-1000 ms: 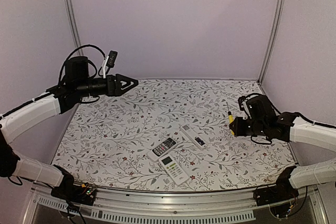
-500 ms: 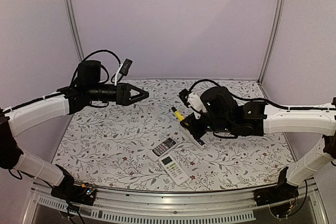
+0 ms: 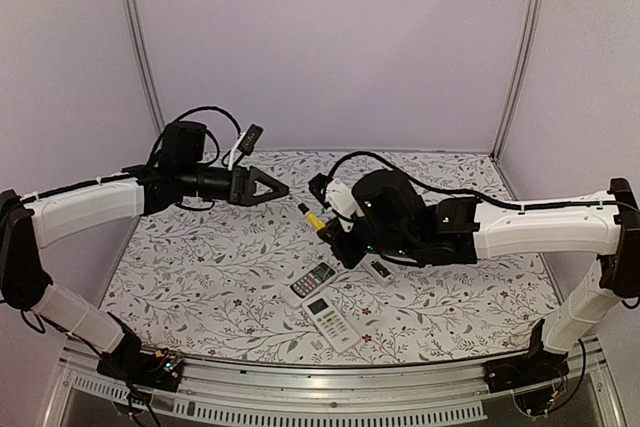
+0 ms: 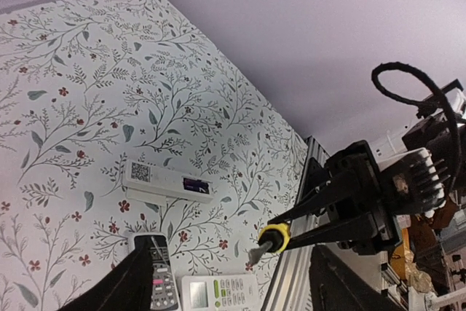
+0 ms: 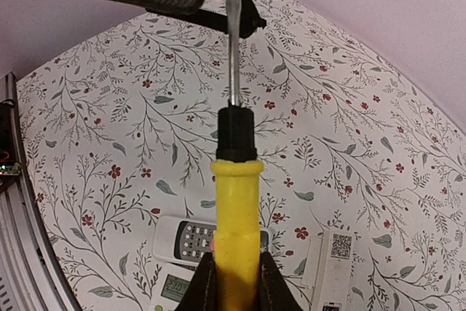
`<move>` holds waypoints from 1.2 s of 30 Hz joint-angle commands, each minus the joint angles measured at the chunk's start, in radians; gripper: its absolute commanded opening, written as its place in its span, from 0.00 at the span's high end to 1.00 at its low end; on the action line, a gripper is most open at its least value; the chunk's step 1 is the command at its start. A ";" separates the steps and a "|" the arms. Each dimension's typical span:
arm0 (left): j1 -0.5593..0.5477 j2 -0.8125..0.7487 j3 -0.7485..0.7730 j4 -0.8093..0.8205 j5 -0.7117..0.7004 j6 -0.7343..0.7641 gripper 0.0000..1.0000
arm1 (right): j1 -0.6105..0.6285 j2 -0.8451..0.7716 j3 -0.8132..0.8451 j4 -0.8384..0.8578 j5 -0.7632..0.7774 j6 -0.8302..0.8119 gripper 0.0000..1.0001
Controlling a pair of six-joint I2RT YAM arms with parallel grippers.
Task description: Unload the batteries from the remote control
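Right end effector (image 5: pixel 234 285), gripping the screwdriver (image 5: pixel 234 209), has swung in over the remotes (image 3: pixel 313 279), ready for handing to the left one. Left end effector (image 3: pixel 265 187) has edged nearer; it is open.

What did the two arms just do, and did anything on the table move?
The right arm swung in from the right side of the flower-patterned table to above the three remote controls, the right pincer still shut on the yellow-handled screwdriver. The left arm reached slightly toward the centre, the left pincer open and empty. The remotes have not moved.
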 commanded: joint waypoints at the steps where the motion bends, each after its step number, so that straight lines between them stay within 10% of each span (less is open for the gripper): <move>1: -0.014 0.015 0.018 -0.009 0.031 -0.009 0.36 | 0.011 0.032 0.048 0.045 0.030 -0.029 1.00; 20: -0.017 0.044 0.008 0.062 0.118 -0.052 1.00 | 0.024 0.084 0.068 0.059 0.093 -0.033 1.00; 26: -0.013 -0.019 -0.016 0.150 0.106 -0.104 1.00 | 0.023 0.005 -0.017 0.186 0.117 0.055 0.15; 36: -0.025 -0.202 -0.242 0.645 -0.059 -0.418 1.00 | -0.042 -0.225 -0.319 0.642 -0.055 0.370 0.01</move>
